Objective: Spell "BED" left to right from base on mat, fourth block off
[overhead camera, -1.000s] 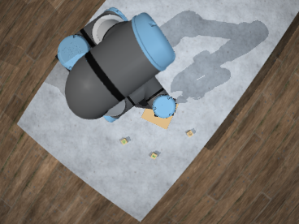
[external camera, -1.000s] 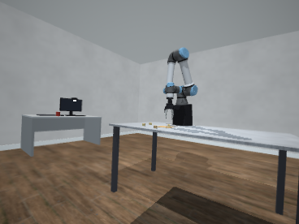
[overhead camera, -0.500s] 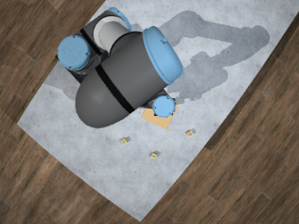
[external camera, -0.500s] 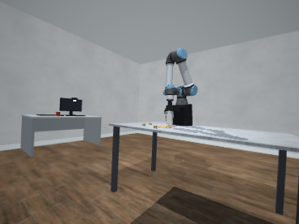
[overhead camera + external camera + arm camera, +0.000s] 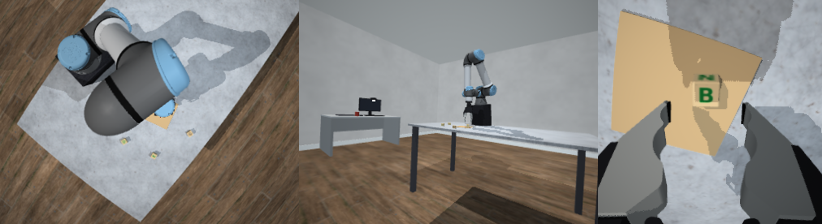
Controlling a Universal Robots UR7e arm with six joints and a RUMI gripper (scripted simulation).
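Observation:
In the wrist view a small tan block with a green B [image 5: 706, 94] on its top face sits on the orange mat [image 5: 678, 95], toward the mat's right part. My gripper [image 5: 706, 103] hangs above it with its two grey fingers apart, one on each side of the block, and nothing between them. In the overhead view only a corner of the mat [image 5: 162, 119] shows under the arm. Three other blocks lie off the mat on the table: one [image 5: 124, 140], one [image 5: 153, 155] and one [image 5: 189, 132]. Their letters are too small to read.
The arm's big elbow [image 5: 130, 87] hides most of the mat and the gripper in the overhead view. The robot base [image 5: 87, 53] stands at the back of the grey table. In the side view the gripper [image 5: 466, 118] hangs just above the table top.

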